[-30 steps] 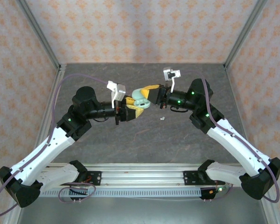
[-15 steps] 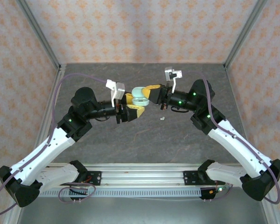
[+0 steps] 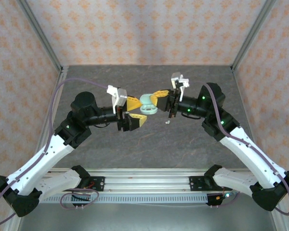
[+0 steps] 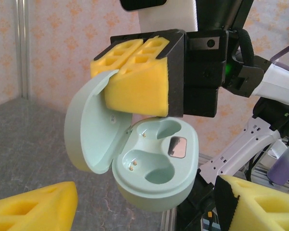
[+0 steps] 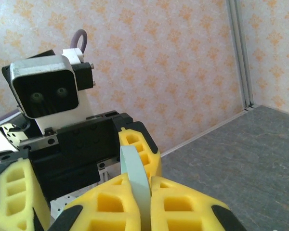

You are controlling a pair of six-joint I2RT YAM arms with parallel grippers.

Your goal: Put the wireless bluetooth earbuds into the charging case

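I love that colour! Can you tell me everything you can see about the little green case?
The case is pale mint, oval, and looks like smooth plastic. It is hinged open, with the lid swung to one side. Inside are two empty wells with tiny gold pins and a small shiny rectangle. The right gripper holds it in the air, its yellow foam jaws pinching the lid. Nothing else touches it.

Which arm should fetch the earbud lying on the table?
Left. The left tool is open and empty; the right tool is shut on the charging case lid, holding it up with both sockets vacant. The earbud lies on the table close by.
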